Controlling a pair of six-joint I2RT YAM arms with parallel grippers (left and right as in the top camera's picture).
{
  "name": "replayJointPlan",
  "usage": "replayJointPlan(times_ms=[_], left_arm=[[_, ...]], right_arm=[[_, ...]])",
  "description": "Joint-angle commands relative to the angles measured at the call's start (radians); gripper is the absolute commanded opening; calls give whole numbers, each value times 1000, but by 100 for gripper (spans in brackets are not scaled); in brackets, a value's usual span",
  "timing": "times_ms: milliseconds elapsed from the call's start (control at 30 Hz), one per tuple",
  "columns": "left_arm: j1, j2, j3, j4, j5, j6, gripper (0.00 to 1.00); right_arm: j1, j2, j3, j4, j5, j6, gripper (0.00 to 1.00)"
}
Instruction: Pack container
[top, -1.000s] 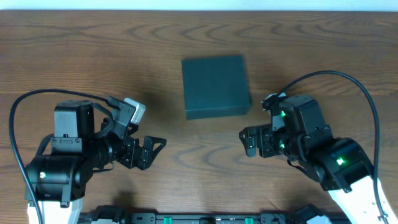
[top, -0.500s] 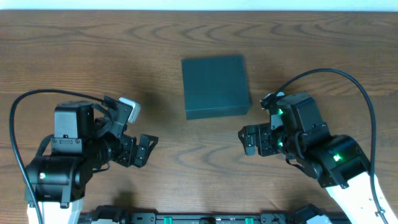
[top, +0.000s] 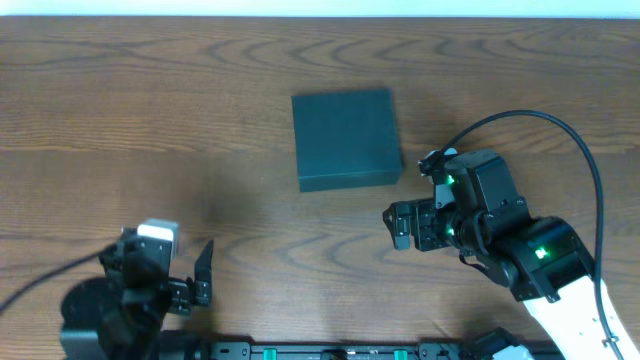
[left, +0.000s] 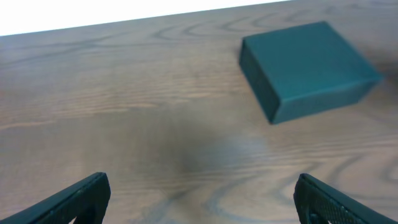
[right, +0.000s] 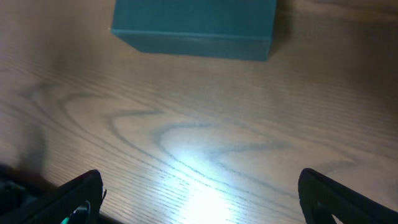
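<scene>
- The container (top: 346, 138) sits on the far middle of the wooden table (top: 150, 100), a flat dark box lying level with its lid down flush.
- Nothing rests on top of it, and no gap shows along the front or side edge in either wrist view.
- The left claw (left: 200, 202) is spread wide and empty. Its two fingertips show at the bottom corners of its own camera view, with bare wood between them. It hangs low at the near left edge of the table, well apart from the box.
- The right claw (top: 398, 228) is also spread wide and pinches nothing. It sits near the front right corner of the box but does not touch it, its fingers pointing left across the table.
- No loose items to pack show anywhere on the table.
- As for progress, the shut lid, the bare table and the two empty claws fit a box already packed and closed. They fit an untouched box equally well.
- What is inside is hidden, so I cannot tell which it is.
- If packing is left to do, the lid must be lifted first.
</scene>
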Motion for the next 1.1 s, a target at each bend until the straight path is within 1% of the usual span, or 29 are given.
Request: replayJointPlan(times_ms=[0,100,200,300,433,633,733,1067], left_arm=[[22,-122,-121,39,-47,-24,95],[27,-243,-251,83,-51,-24,95],[27,-315,-365,145,-51,-32,95],[26,-321,-449,210,-35,-64,95],[25,-321,-534,306,-6,-69,95],[24,-321,-653,407,100,-69,95],[23,-321,-685,439,143,-70,95],[11,-320,-685,442,134,-64,95]], right_arm=[[6,0,-2,2,6,10,99],[6,0,-2,2,6,10,99],[6,0,-2,2,6,10,99],[6,0,-2,2,6,10,99],[6,0,-2,2,6,10,99],[6,0,-2,2,6,10,99],[6,0,-2,2,6,10,99],[6,0,-2,2,6,10,99]])
